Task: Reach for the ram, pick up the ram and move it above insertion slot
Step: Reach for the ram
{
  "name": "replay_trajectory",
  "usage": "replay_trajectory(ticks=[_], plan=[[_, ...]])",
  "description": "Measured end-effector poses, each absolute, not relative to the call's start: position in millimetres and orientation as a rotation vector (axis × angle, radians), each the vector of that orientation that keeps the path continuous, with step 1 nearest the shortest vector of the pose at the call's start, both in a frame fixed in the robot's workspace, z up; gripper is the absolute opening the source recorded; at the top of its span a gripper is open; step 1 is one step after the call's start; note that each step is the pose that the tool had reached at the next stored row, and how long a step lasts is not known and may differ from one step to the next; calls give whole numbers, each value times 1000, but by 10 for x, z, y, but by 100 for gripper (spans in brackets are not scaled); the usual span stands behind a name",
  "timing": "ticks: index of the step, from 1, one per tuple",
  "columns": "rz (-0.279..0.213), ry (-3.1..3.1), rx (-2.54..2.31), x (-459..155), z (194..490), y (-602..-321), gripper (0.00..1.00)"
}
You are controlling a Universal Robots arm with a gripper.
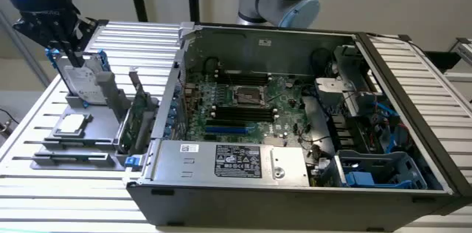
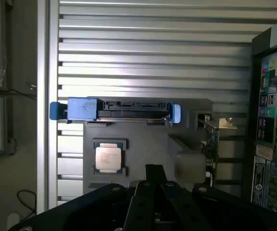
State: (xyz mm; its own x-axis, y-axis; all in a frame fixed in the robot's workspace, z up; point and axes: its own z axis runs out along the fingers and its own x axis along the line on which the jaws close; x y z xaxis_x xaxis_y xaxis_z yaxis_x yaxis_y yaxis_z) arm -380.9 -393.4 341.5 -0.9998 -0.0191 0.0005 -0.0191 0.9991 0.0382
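Exterior view: gripper (image 1: 65, 42), black, hanging over the far end of the grey tray (image 1: 103, 162) on the slatted table (image 1: 44, 200), above the upright drive (image 1: 79, 81) in its blue caddy. Grip state: closed; no ram seen in it. Ram (image 1: 74, 157): judged to be the thin dark strip lying edge-up in the tray's nearest holder, beyond the CPU (image 1: 74, 124) from the drive. Its colour is too dim to confirm, and a similar strip sits in the holder between. It is well apart from the gripper. Card (image 1: 131, 125): taller green board with a metal bracket, standing along the tray's edge beside the case (image 1: 295, 200); not the item wanted. Slot (image 1: 244, 114): black rows on the motherboard inside the open case, to the exterior view's right of the tray. Wrist view: drive (image 2: 114, 109), CPU (image 2: 108, 158) and card (image 2: 210, 142) in sight; the gripper (image 2: 154, 175) body covers the tray end where the ram should lie. Step in hand, judged: the reach, with the ram not yet approached. Handling advice: travel along the tray clear above the drive and CPU. Set the grip across the stick's thin faces near its middle and descend straight. Take the board by its edges, not the chips, and keep off the card.
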Motion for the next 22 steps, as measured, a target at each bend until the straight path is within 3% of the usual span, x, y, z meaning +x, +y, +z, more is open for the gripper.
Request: replay_trajectory(ticks=[15, 22], plan=[[-60, -3140, 30, -3810, 3413, -3945, 11], [-60, -3140, 30, -3809, 3407, -4161, 11]])
